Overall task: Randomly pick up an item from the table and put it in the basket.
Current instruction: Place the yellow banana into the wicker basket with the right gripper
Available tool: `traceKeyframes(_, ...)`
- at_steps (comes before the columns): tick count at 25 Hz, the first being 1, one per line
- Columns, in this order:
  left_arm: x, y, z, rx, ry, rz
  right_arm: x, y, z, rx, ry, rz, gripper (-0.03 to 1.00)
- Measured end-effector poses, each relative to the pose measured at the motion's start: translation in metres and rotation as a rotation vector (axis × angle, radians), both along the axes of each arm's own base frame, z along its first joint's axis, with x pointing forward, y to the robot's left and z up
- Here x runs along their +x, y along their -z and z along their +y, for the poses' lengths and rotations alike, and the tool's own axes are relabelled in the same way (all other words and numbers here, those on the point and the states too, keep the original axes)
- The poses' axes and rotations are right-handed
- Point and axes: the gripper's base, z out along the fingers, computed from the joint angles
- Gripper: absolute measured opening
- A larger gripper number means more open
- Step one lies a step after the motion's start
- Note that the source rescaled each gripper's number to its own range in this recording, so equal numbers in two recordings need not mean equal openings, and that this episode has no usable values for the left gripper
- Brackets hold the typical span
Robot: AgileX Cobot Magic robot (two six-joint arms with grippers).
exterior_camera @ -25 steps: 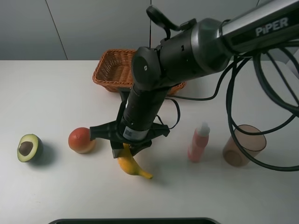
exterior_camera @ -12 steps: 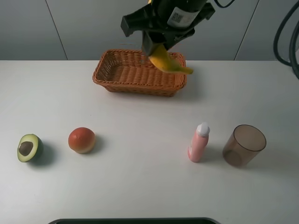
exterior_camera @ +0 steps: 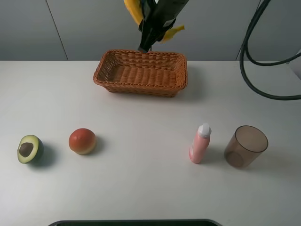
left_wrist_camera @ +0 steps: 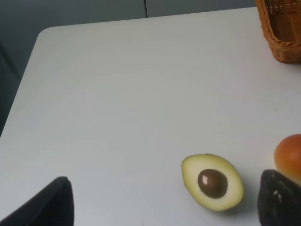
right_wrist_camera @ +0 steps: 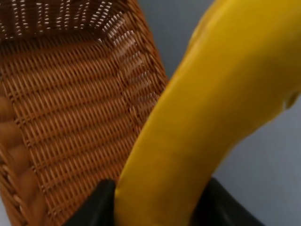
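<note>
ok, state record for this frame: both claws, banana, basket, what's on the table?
right claw: shut on banana
banana: in the air, about over the far rim of the basket, not yet released
basket: empty
left claw: open, holding nothing, low over the table beside the avocado half
on table: avocado half, red-orange fruit, pink bottle, brown cup

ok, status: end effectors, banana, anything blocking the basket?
Right end effector shut on banana, aloft at far rim of basket, not yet in. Left end effector open, near avocado half. Basket empty, nothing blocking.
</note>
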Motion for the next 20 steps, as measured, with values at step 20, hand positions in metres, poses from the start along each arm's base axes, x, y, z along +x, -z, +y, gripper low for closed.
traceKeyframes(20, 0.000, 0.000, 0.000, 0.000, 0.000, 0.000, 0.032, 0.133, 0.018, -0.200, -0.080, 0.135, 0.00)
